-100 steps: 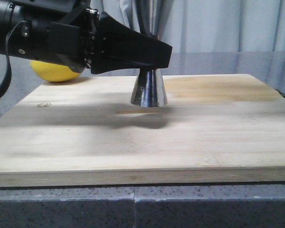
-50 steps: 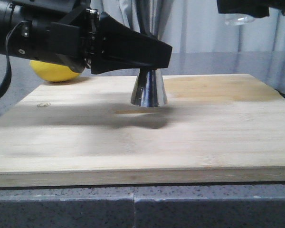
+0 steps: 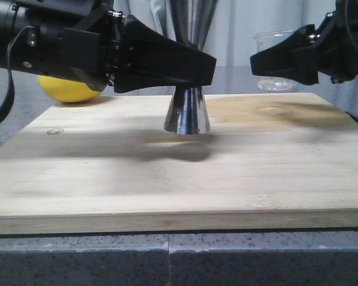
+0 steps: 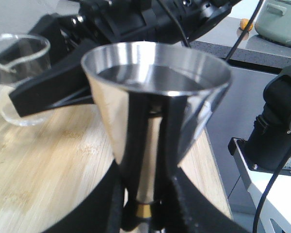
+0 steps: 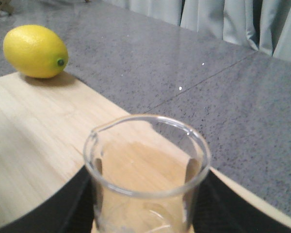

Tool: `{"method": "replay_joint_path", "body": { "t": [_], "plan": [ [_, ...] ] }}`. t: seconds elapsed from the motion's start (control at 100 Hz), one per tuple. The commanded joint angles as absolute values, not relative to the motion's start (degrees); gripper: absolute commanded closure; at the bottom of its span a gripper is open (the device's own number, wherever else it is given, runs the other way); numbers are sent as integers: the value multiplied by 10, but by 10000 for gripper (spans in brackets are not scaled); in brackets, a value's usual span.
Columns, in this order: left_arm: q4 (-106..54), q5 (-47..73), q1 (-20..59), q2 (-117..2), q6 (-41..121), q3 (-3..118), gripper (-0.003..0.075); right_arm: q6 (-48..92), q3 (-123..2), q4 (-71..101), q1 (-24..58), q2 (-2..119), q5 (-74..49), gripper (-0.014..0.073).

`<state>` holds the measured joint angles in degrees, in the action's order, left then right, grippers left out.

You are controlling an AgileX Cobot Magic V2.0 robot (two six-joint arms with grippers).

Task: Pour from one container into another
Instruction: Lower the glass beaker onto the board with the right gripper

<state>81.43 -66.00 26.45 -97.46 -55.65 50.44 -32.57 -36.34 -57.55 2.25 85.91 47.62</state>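
The steel hourglass jigger (image 3: 187,113) is held upright above the wooden board (image 3: 167,179), mid-back. My left gripper (image 3: 198,64) reaches in from the left and is shut on its narrow waist. In the left wrist view the fingers (image 4: 172,145) flank the jigger (image 4: 155,73) just above its gold band (image 4: 144,209). The clear glass beaker (image 3: 277,47) is upright to the right of the jigger, with my right gripper (image 3: 268,62) shut on it. Black fingers (image 5: 82,204) press both sides of the beaker (image 5: 145,165). I cannot tell whether it touches the board.
A yellow lemon (image 3: 68,89) lies on the board's far left corner. A grey curtain hangs at the back. The board's front half (image 3: 167,190) holds only shadows and a small printed mark (image 3: 55,131).
My right gripper has come down from the top right into view, bringing the beaker to jigger height. The left gripper and jigger have stayed put.
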Motion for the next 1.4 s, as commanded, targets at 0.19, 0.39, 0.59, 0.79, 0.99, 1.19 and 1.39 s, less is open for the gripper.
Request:
{"method": "replay_joint_path", "body": {
  "t": [0.19,0.39,0.59,0.79,0.99,1.19,1.39],
  "plan": [
    [793,-719,264,-947,-563,521,739,-291,-337,-554,19,844,522,399],
    [793,-719,264,-947,-564,521,739,-284,-333,-551,19,844,522,399],
    [793,-719,264,-947,-566,521,739,-270,-333,-549,19,845,522,399],
    [793,-719,264,-947,-566,521,739,-263,-333,-540,19,872,534,399],
    [793,-719,264,-947,-567,521,739,-248,-333,-531,19,907,547,399],
    [793,-719,264,-947,-567,521,739,-243,-333,-529,19,931,558,399],
    [794,-719,264,-947,-567,521,739,-242,-333,-528,19,934,554,399]
  ]
}}
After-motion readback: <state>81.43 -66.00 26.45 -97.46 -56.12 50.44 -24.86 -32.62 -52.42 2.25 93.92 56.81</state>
